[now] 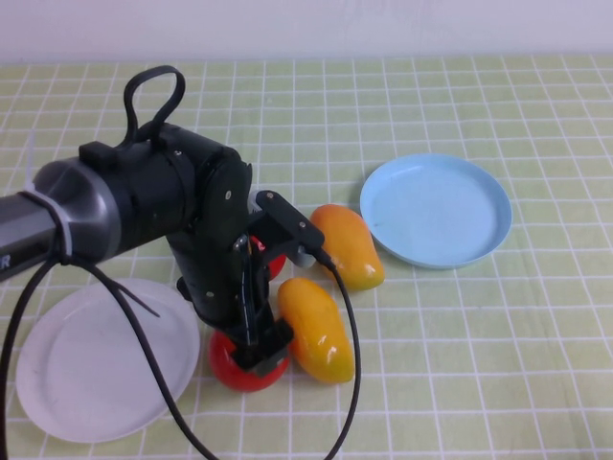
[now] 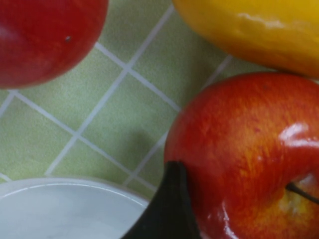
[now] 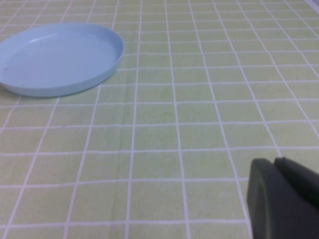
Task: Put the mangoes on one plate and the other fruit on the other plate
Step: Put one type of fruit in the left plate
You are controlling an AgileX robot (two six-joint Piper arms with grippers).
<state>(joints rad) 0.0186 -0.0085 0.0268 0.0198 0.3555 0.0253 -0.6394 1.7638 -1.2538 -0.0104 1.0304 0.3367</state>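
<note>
My left gripper [image 1: 251,353] is down over a red apple [image 1: 244,369] near the table's front, beside the white plate [image 1: 96,374]. One black finger [image 2: 167,209] presses the side of that apple [image 2: 249,149]; the other finger is hidden. The apple rests on the cloth. A second red apple [image 1: 271,261] shows partly behind the arm. Two orange-yellow mangoes [image 1: 347,244] [image 1: 316,328] lie to the right of the apples. The light blue plate [image 1: 436,209] is empty. My right gripper [image 3: 279,199] is shut, low over bare cloth, and out of the high view.
A green checked cloth [image 1: 479,364] covers the whole table. The left arm's black cable [image 1: 350,345] runs down just past the right side of the nearer mango. The white plate's rim [image 2: 60,209] lies close to the gripped apple. The blue plate [image 3: 55,57] sits some way from my right gripper.
</note>
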